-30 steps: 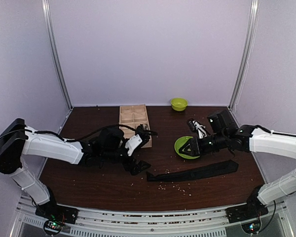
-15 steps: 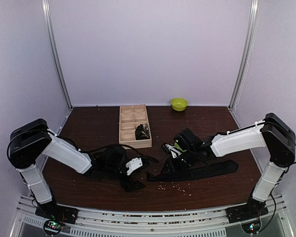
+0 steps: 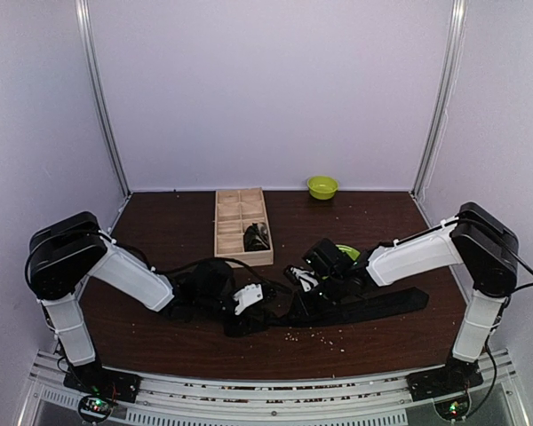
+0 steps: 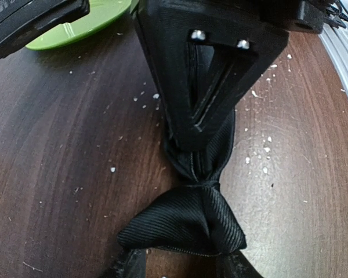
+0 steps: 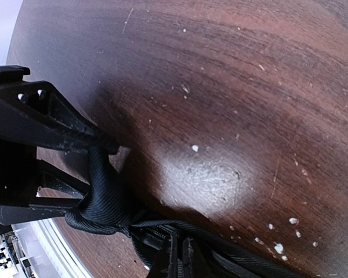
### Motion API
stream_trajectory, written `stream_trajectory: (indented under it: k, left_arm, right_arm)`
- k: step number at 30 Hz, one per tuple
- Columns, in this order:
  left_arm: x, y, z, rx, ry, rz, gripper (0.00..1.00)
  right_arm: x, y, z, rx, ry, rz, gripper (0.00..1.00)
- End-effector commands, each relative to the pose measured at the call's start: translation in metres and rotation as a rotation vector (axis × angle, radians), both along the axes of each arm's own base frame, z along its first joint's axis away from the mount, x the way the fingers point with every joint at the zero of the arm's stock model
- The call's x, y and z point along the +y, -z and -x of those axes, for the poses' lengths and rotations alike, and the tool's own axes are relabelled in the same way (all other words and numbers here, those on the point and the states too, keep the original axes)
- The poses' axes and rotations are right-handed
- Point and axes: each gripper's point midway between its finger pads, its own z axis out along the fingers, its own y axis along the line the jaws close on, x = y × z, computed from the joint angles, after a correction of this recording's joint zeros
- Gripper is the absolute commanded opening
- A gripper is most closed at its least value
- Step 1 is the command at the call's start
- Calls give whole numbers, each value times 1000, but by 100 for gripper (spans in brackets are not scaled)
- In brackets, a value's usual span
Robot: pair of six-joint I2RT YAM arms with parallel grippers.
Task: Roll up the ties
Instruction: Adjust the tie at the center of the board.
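A black tie (image 3: 373, 304) lies flat across the table's front right, and its left end is gathered between the two grippers. In the left wrist view that end (image 4: 188, 223) bulges into a fan between my left gripper's (image 4: 182, 265) fingers, which press on its two sides. My right gripper (image 4: 214, 75) stands just beyond it, pinching the tie's neck. In the right wrist view the right gripper (image 5: 178, 258) is shut on bunched tie fabric (image 5: 104, 202). From above, the left gripper (image 3: 249, 302) and the right gripper (image 3: 300, 288) almost touch.
A wooden divided box (image 3: 235, 211) stands behind the left arm, with a dark rolled bundle (image 3: 256, 236) in one compartment. A green plate (image 3: 347, 252) peeks out behind the right arm. A green bowl (image 3: 322, 186) sits at the back. Pale crumbs (image 3: 306, 335) dot the front.
Both arms have swung down and inward to the tie's left end. The left jaws have narrowed onto that end and the right jaws have shut on the tie beside it.
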Motion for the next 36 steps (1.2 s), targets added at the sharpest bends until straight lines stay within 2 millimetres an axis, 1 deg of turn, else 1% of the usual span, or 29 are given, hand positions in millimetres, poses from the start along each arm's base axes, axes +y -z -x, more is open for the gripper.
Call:
stream_trajectory:
  k: [1, 4, 10, 13, 17, 20, 23, 25, 29, 34, 36]
  left_arm:
    - [-13, -16, 1, -6, 38, 63, 43]
    - [-20, -30, 2, -16, 43, 104, 42]
    - [-35, -44, 0, -15, 55, 154, 40]
    - [-43, -43, 1, -10, 60, 159, 40]
    - [-48, -39, -2, -4, 51, 163, 40]
    - [-50, -38, -4, -3, 45, 161, 39]
    - [-51, -36, -5, -1, 43, 154, 39]
    - [-52, -35, -5, 3, 45, 151, 39]
    - [-54, -35, -5, 6, 51, 151, 38]
    - [-58, -28, -4, 10, 58, 122, 38]
    - [-59, -26, -4, 13, 59, 114, 38]
  right_arm:
    - [-6, 20, 3, 4, -3, 62, 6]
    - [-6, 23, 3, 9, 0, 63, 6]
    - [-5, 19, 4, 6, 5, 41, 6]
    - [-4, 14, 3, 2, 12, 21, 6]
    - [-4, 0, -1, -18, 25, -9, 6]
    - [-12, -7, -8, -40, 49, -9, 6]
    - [-24, -8, -14, -40, 74, -8, 7]
    - [-30, -11, -14, -39, 81, -14, 10]
    - [-32, -25, -12, -52, 90, -45, 16]
    - [-22, -42, -9, -3, 125, -167, 29]
    - [-18, -47, -9, 13, 135, -208, 30]
